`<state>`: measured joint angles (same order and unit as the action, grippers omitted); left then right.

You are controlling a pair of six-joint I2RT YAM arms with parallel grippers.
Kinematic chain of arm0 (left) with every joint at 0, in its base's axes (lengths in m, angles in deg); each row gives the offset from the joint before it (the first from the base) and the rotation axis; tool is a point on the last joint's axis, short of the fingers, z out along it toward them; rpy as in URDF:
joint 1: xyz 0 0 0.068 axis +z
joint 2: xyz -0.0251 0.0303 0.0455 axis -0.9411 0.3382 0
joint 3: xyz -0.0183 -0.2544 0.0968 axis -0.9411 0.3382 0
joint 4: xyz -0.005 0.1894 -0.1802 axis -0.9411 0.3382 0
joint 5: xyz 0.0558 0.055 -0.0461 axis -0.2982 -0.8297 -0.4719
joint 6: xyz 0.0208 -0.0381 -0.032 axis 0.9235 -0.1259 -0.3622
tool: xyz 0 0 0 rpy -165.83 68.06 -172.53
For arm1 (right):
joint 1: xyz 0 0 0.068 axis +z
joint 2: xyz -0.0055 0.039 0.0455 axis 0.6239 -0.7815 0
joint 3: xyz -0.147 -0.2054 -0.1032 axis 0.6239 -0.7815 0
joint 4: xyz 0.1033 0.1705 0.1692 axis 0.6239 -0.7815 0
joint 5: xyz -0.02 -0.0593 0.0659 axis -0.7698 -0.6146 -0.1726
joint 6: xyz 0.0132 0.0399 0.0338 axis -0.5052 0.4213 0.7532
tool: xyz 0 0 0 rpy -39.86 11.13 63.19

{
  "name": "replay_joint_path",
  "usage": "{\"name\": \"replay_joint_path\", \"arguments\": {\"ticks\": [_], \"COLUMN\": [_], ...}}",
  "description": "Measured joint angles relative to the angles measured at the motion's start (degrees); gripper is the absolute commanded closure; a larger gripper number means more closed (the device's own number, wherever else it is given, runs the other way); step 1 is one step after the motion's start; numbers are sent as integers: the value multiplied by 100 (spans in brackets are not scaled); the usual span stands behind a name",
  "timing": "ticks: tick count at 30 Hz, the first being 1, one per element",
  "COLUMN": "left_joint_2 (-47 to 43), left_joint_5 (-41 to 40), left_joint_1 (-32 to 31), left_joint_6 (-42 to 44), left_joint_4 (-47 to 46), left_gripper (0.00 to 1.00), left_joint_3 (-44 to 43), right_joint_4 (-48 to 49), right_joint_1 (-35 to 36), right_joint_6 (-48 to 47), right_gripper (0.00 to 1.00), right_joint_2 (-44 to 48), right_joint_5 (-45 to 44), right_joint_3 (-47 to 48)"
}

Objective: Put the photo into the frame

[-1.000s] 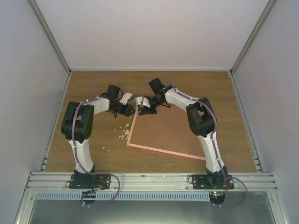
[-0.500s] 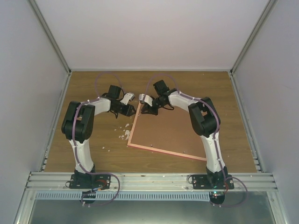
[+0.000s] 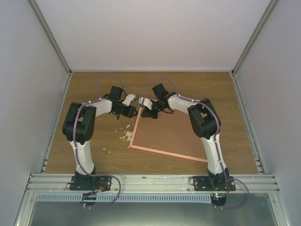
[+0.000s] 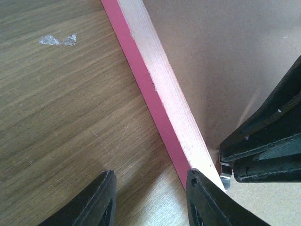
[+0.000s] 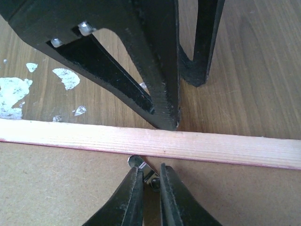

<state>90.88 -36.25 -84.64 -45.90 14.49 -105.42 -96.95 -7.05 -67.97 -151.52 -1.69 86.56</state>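
Both arms are bending inward, elbows out, wrists meeting at the far-left corner of the frame (image 3: 167, 154) – it's lying back-up on the table (image 3: 225, 94), backing board (image 3: 169, 132) showing. L gripper (image 4: 149, 176) is standing part open just outside the pink edge, holding nothing; R gripper (image 5: 148, 169) is pinching a metal tab (image 5: 136, 161).

A robot test cell in a lab: plain white walls (image 3: 28, 70) box in a wood-grain surface (image 3: 94, 155), and a left arm (image 3: 77, 127) and right arm (image 3: 204, 122) are bolted to an aluminium rail (image 3: 150, 180).
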Motion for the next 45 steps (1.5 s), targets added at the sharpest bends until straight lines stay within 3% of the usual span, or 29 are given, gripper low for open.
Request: {"name": "replay_joint_path", "arguments": {"ticks": [13,24,35,45], "left_joint_2": [0,-46,-44,13], "left_joint_5": [0,9,7,26], "left_joint_1": [-9,-37,-66,-109], "left_joint_6": [0,15,24,26], "left_joint_4": [-11,-317,-345,-297], "left_gripper": [58,60,60,61], "left_joint_3": [9,205,212,127], "right_joint_4": [295,614,-752,-1377], "right_joint_1": [125,166,114,92], "right_joint_6": [-197,-339,-1276,-2155], "right_gripper": [92,88,90,94], "right_joint_2": [160,295,-225,-356], "right_joint_5": [-520,-640,-199,-127], "right_joint_3": [-284,-562,514,833]}}
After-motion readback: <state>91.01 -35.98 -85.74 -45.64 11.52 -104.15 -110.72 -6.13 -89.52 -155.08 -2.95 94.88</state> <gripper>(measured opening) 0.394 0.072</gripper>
